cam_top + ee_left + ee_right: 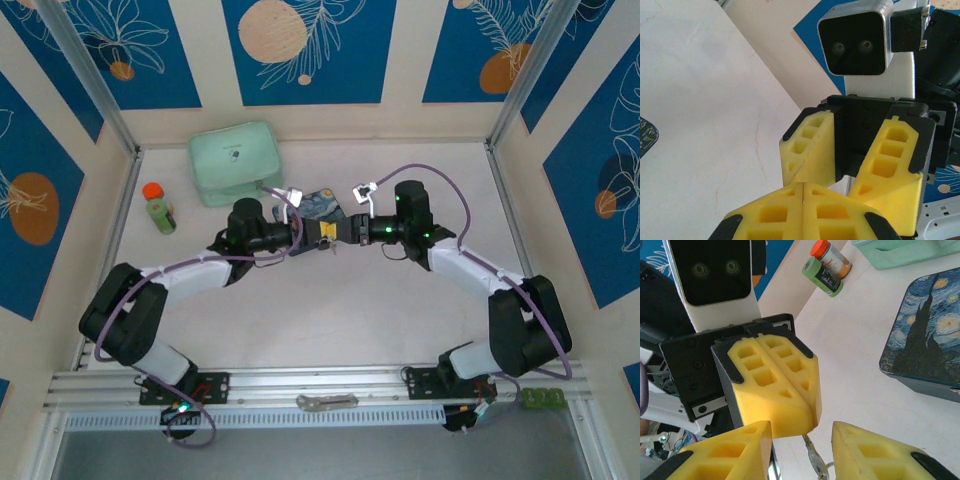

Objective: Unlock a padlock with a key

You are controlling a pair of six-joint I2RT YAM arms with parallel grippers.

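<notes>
At the near edge, a flat grey metal tool (pixel 325 401) is lying on the aluminium rail (pixel 250 385) between the two arm bases. Both arms are angling inward from there and meeting over the middle of the white surface (pixel 330 320).

The left gripper (pixel 807 415) is pressing its yellow fingers (pixel 765 380) flat together, with no gap along the seam. A thin silvery piece, which looks like the key (pixel 813 456), is sticking out from their tips, pinched there. The right gripper (pixel 842 182) is facing it head-on, with its fingers (pixel 810 150) standing wide apart. From the right wrist, the key is hanging in the gap between those two fingers and is touching neither. In the top view the two grippers are sitting nose to nose. The detail between them is too small to make out there, so I cannot tell more about what is at the tips.

Just beyond the grippers, a dark blue tin (pixel 922 335) painted with a starry night sky is lying flat on the surface, near the fingers but apart from them. Farther off to the left, a small bottle (pixel 158 207) with an orange cap is sitting well apart from the tin. Behind both, a mint-green case (pixel 235 162) is resting close to the back wall (pixel 400 120). Blue panels with pale leaf and circle patterns are lining that wall.
</notes>
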